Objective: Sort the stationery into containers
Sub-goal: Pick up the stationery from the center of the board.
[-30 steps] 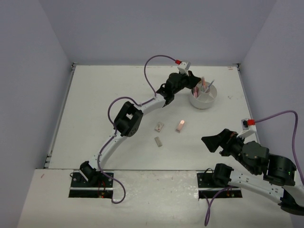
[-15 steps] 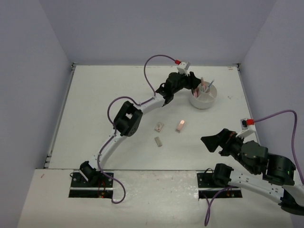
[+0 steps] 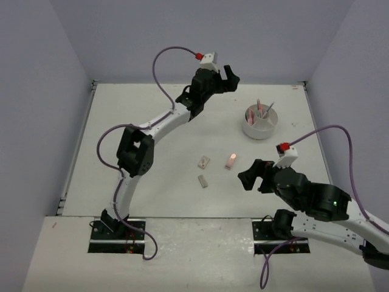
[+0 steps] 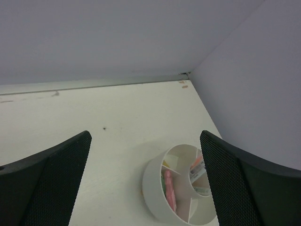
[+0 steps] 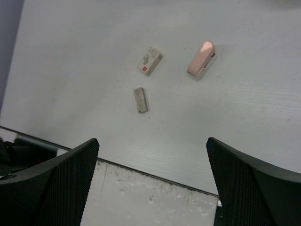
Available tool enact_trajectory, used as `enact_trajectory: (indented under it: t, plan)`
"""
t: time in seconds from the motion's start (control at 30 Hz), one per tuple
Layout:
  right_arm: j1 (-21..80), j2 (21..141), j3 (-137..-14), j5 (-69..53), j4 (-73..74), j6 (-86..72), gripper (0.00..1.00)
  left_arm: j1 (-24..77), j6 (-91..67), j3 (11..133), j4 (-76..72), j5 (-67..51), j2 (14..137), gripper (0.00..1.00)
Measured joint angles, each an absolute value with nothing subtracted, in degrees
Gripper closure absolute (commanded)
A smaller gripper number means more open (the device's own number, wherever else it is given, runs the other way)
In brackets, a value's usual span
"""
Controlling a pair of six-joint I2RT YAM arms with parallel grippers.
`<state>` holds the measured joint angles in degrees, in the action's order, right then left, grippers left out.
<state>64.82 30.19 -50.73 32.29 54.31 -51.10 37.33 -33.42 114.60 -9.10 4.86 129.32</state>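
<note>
Pink stapler (image 5: 201, 59) lies ahead of the right gripper (image 5: 151, 141), whose jaws stand wide.

The right gripper (image 5: 151, 143) is seen spread wide above the white table (image 5: 70, 56). Three small pieces are spotted lying apart: a pink block (image 5: 201, 59), a whitish eraser (image 5: 150, 61) marked with red beside it, and a tan block (image 5: 140, 100) nearer the table edge.
</note>
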Motion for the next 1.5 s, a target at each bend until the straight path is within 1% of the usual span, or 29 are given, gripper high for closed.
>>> enact_trajectory:
  t: [0.13, 0.17, 0.27, 0.3, 0.33, 0.43, 0.5, 0.6, 0.7, 0.77, 0.8, 0.83, 0.9, 0.97, 1.03, 1.17, 1.2, 1.37, 1.4, 1.5]
  plan:
    - [64.71, 43.22, -50.67, 32.64, 51.25, -51.25, 0.03, 33.44, -33.49, 103.63, -1.6, 8.52, 114.93, 0.0]
    - [64.53, 47.06, -50.76, 32.49, 50.18, -51.07, 0.07, 32.45, -33.49, 100.25, 0.62, 9.43, 110.89, 0.0]
    - [63.33, 58.54, -51.52, 29.97, 46.38, -48.96, 0.22, 30.73, -33.41, 88.16, 4.35, 12.48, 98.49, 0.0]
    - [62.56, 62.53, -52.02, 28.09, 44.76, -47.49, 0.32, 30.68, -33.39, 83.83, 5.92, 13.33, 94.13, 0.0]
    - [61.71, 65.83, -52.71, 26.5, 43.28, -46.55, 0.34, 30.83, -33.41, 79.6, 7.68, 13.95, 90.07, 0.0]
    - [58.15, 76.43, -55.63, 20.88, 38.99, -43.21, 0.36, 31.62, -33.39, 67.43, 12.43, 14.36, 76.67, 0.0]
    - [56.37, 82.21, -57.6, 17.88, 37.17, -41.31, 0.36, 31.91, -33.32, 61.55, 15.4, 14.6, 68.27, 0.0]
    - [54.96, 91.29, -61.8, 14.44, 35.17, -38.74, 0.37, 31.9, -33.35, 55.92, 19.25, 15.92, 56.51, 0.0]
    - [54.85, 98.31, -64.54, 12.19, 34.05, -37.23, 0.38, 31.9, -33.34, 53.58, 20.55, 16.23, 49.03, 0.0]
    - [54.85, 100.92, -65.04, 11.12, 33.67, -36.7, 0.42, 31.9, -33.27, 53.24, 21.22, 16.14, 46.62, 0.0]
    - [54.85, 101.76, -65.08, 10.65, 33.62, -36.48, 0.45, 31.9, -33.21, 53.2, 21.42, 16.11, 46.17, 0.0]
    - [54.85, 102.24, -65.08, 10.15, 33.6, -36.31, 0.51, 31.9, -33.06, 53.11, 21.7, 16.06, 46.2, 0.0]
    - [54.85, 102.68, -65.08, 9.46, 33.51, -36.18, 0.55, 31.9, -32.56, 52.59, 22.15, 15.89, 46.69, 0.0]
    - [54.85, 102.97, -65.08, 9.34, 33.35, -36.05, 0.59, 31.9, -32.23, 51.35, 22.39, 15.65, 47.56, 0.0]
    - [55.06, 103.52, -65.06, 9.39, 33.31, -36.18, 0.6, 31.9, -32.1, 49.55, 22.75, 15.18, 48.33, 0.0]
    - [55.74, 104.27, -65.04, 9.52, 32.98, -36.39, 0.68, 31.9, -32.08, 46.86, 23.15, 13.73, 48.77, 0.0]
    - [55.96, 104.27, -65.02, 9.51, 32.84, -36.4, 0.71, 31.9, -32.08, 46.54, 23.18, 13.4, 48.81, 0.0]
    - [56.5, 104.05, -64.65, 9.66, 32.15, -36.52, 0.97, 31.9, -32.28, 45.92, 22.3, 11.27, 48.99, 0.0]
    - [56.51, 103.88, -64.45, 9.7, 31.96, -36.57, 1.0, 31.9, -32.35, 45.8, 22.01, 10.85, 48.99, 0.0]
    - [56.94, 101.57, -62.11, 10.23, 30.52, -36.84, 1.0, 31.86, -33.63, 43.34, 17.54, 7.35, 48.73, 0.0]
